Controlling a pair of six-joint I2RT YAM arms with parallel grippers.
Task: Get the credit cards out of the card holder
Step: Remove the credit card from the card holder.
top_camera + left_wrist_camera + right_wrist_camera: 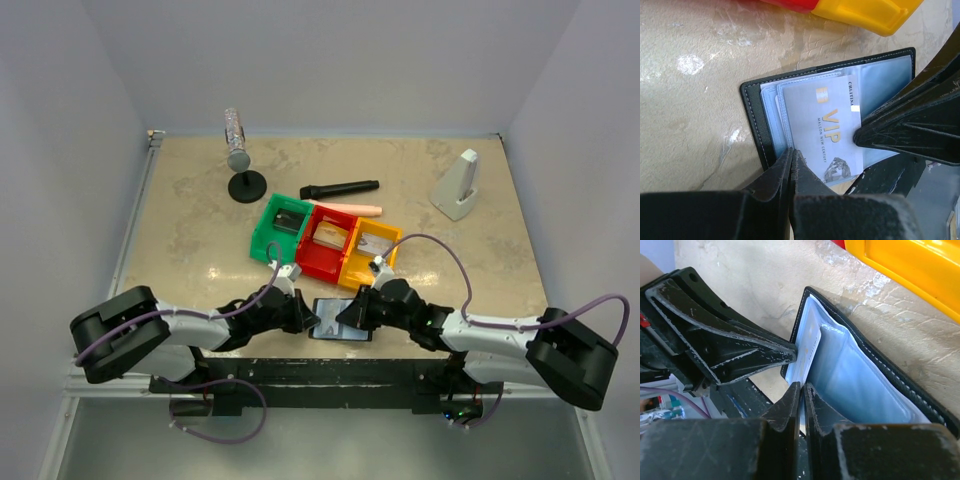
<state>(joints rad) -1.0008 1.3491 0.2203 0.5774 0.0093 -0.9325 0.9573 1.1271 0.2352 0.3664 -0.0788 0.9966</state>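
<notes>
The left claw [791, 159] is seen with its two black fingers pressed together, the tips set at the lower left edge of a pale grey plastic card [826, 125] printed VIP in gold. Whether card or sleeve is nipped between them cannot be told. The right claw [802, 391] is likewise closed, and its tips are laid at the edge of a clear sleeve. In the left wrist view its point is met with the card's right edge.

The card is lodged in a small flat black folding card holder [341, 321], bluish-grey inside. The holder is spread open and flat between the two claws, close to the near edge of the beige table [180, 230], about midway along it.

Just behind it, near but apart, a slanted row of plastic bins is set: green [262, 232], red [318, 267] and yellow [353, 273]. Bare tabletop is left toward both side edges.

Behind the bins, a black marker-like stick [340, 188] and a peach stick [355, 208] are laid. A silver cylinder on a black round stand [238, 150] is placed near the far left corner, and a white wedge [458, 185] near the far right.
</notes>
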